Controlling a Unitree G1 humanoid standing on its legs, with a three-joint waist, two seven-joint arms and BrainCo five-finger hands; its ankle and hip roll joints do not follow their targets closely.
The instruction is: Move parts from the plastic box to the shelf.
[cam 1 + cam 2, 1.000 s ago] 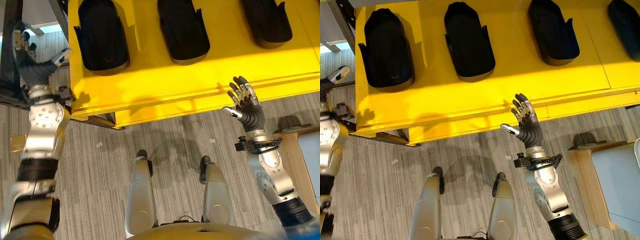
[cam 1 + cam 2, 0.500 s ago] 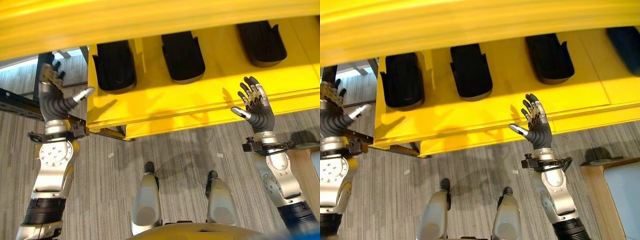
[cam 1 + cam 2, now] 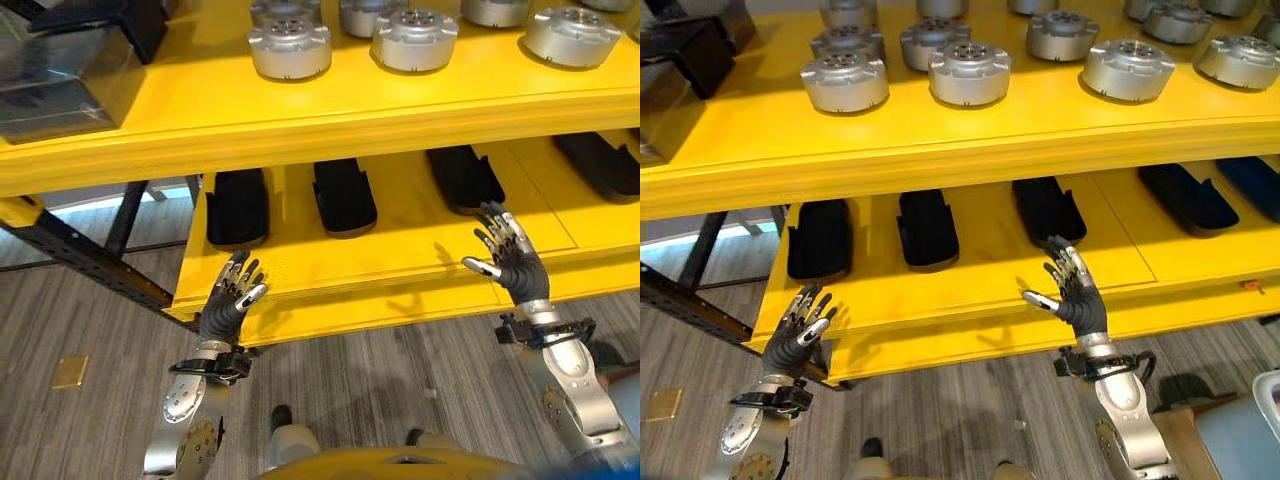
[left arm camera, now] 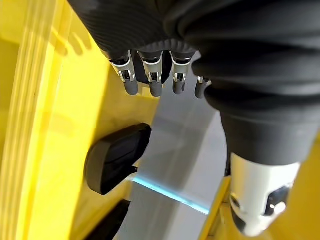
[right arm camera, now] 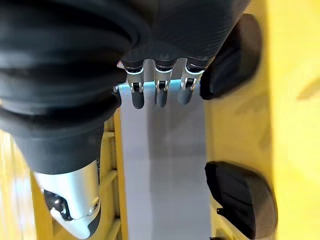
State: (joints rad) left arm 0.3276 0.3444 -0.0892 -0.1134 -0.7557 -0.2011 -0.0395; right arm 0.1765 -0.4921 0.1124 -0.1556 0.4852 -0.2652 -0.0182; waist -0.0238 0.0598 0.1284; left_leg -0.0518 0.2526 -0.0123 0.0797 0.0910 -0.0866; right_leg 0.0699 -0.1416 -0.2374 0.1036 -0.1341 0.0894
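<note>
Seen from above: a yellow shelf (image 3: pixel 330 120) of two levels, standing on a floor of grey striped boards (image 3: pixel 90 320), with a black metal frame (image 3: pixel 75 255) slanting away at its left end. Lined up on the upper level, round silver metal parts (image 3: pixel 969 71) with bolt holes in their tops, one row near the front edge and more behind. Set in a row on the lower level (image 3: pixel 400 250), black moulded trays (image 3: pixel 343 195) with rounded ends, well apart from one another. Raised before the front edge of the lower level, holding nothing, the left hand (image 3: pixel 228 303) with fingers spread and loosely straight. Lifted likewise over the lower level at the other side, just in front of one black tray, the right hand (image 3: pixel 511 263), fingers fanned and thumb held out, also empty. Caught by the left eye at the upper left, a dark box (image 3: pixel 70 65) on the top level; caught by the right eye at the lower right, a corner of a pale grey bin (image 3: pixel 1252 430) beside a wooden edge. From the wrists, very close, dark-tipped fingers (image 4: pixel 150 80) hanging straight over yellow board and black trays (image 5: pixel 242 197). On the floor at the left, a small tan square (image 3: pixel 70 371). No writing legible anywhere.
</note>
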